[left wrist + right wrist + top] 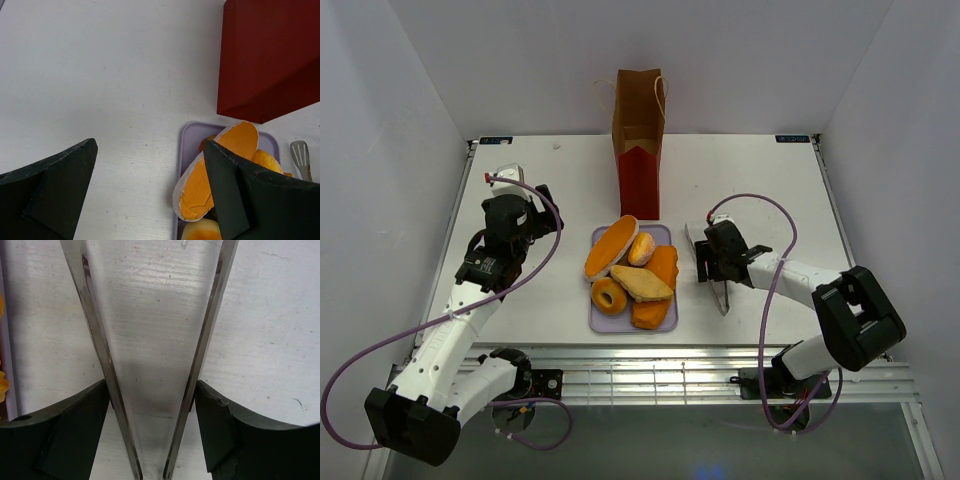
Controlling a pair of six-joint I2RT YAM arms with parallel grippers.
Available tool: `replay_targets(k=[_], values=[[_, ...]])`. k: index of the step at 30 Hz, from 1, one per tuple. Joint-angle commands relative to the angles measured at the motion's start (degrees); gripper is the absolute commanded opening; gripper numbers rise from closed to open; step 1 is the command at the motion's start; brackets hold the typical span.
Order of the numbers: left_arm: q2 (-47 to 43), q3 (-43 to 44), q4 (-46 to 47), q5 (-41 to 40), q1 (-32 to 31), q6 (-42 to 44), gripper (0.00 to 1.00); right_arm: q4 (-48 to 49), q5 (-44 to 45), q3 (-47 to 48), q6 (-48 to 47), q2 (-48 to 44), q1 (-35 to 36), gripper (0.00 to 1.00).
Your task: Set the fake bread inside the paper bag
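Observation:
Several pieces of fake bread lie on a lavender tray [597,319]: a long oval loaf [610,247], a bun [641,248], a ring donut [609,295] and a flat wedge [640,283]. The paper bag [638,140] stands upright just behind the tray, its mouth open upward. My left gripper [542,216] hangs open over bare table left of the tray; in its wrist view the oval loaf [200,187] on the tray shows beside the right finger. My right gripper [151,385] is low at the table, right of the tray, its fingers [75,425] pressing both arms of metal tongs [97,340].
The tongs [721,293] lie on the table right of the tray, one flat end [300,157] showing in the left wrist view. White walls close in the table on three sides. The bag's red lower half [270,55] stands close behind the tray [192,137].

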Motion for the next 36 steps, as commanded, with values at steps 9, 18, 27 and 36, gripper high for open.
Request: replay_targets(k=[9,18,27,36], values=[[-1.6,1.4,0.7,0.3,-0.5,0.0,0.98,-5.5,3.7,3.6,1.1,-7.3,0.2,0.72],[-2.1,1.3,0.7,0.0,-0.8,0.1,0.98,-3.5,1.9,0.4,1.8,-7.3,0.2,0.92],[-2.2,1.3,0.8,-0.1,-1.1,0.1,0.98,-1.1,2.2,-0.9,1.7,-5.9,0.2,0.9],[-2.2,1.2,0.8,0.2,-1.1,0.2,0.98,0.8,3.0,0.4,2.6,-0.3,0.2,0.9]])
